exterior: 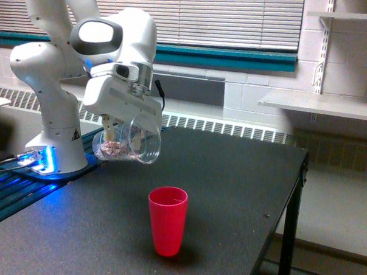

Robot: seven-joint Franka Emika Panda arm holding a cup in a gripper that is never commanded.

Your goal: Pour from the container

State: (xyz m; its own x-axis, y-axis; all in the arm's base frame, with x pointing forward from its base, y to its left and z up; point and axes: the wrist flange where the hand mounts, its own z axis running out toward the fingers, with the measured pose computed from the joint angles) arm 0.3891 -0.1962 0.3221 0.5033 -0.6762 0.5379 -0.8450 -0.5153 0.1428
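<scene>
Standing at the exterior view's left, the white arm [47, 88] carries its gripper [119, 129] above the dark table [234, 178]; the jaws grip the container [128, 145], a clear cup tipped almost on its side, mouth towards the view's right, pinkish-white bits lying along its lower wall. Below and to the right, apart from it, a red cup [169, 220] stands upright on the table. Shelves [322, 104] occupy the far right
</scene>
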